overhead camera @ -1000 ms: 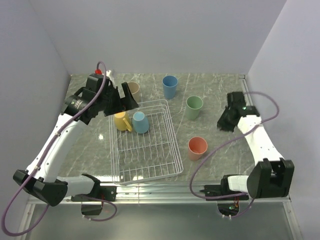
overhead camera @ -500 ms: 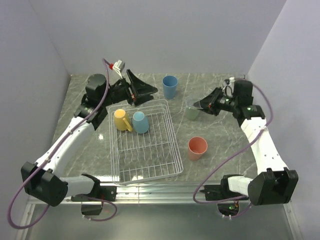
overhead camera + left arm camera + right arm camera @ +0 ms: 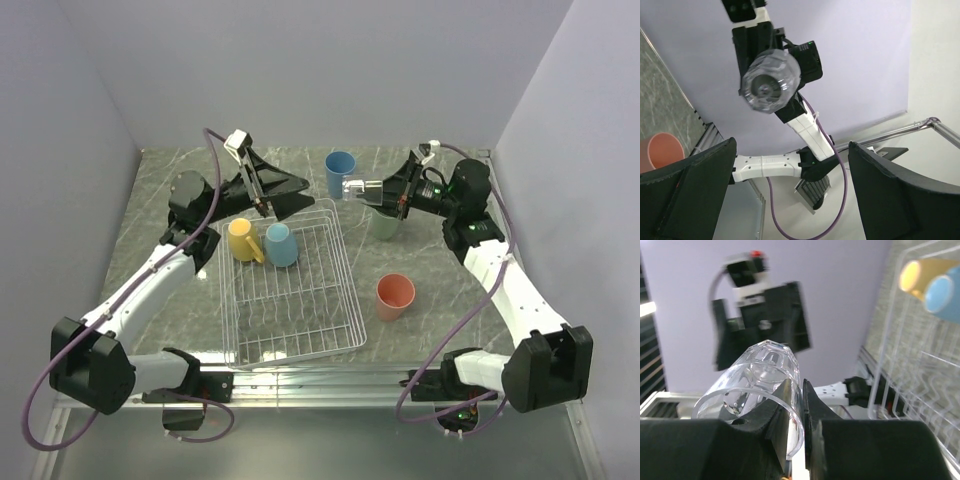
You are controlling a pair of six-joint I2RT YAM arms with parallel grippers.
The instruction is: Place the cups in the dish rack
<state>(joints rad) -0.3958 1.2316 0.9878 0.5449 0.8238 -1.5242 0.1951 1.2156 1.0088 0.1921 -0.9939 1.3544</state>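
Observation:
The white wire dish rack (image 3: 300,315) holds a yellow mug (image 3: 240,240) and a light-blue mug (image 3: 281,244). A blue cup (image 3: 340,172) stands behind the rack. A green cup (image 3: 385,224) and a salmon-pink cup (image 3: 395,296) stand to its right. The beige cup is hidden. My right gripper (image 3: 388,192) is shut on the rim of a clear glass (image 3: 356,189), holding it on its side in the air (image 3: 757,377). My left gripper (image 3: 300,193) is open and empty, raised, facing the glass (image 3: 771,82).
Grey walls close in the marble table at the back and both sides. The right wrist view shows both mugs (image 3: 932,282) and the rack's rim (image 3: 890,335). The left wrist view shows the salmon-pink cup (image 3: 660,150) at the lower left.
My right arm has swung up and left, carrying the clear glass over the green cup. My left gripper has risen from the beige cup and turned right, towards the glass.

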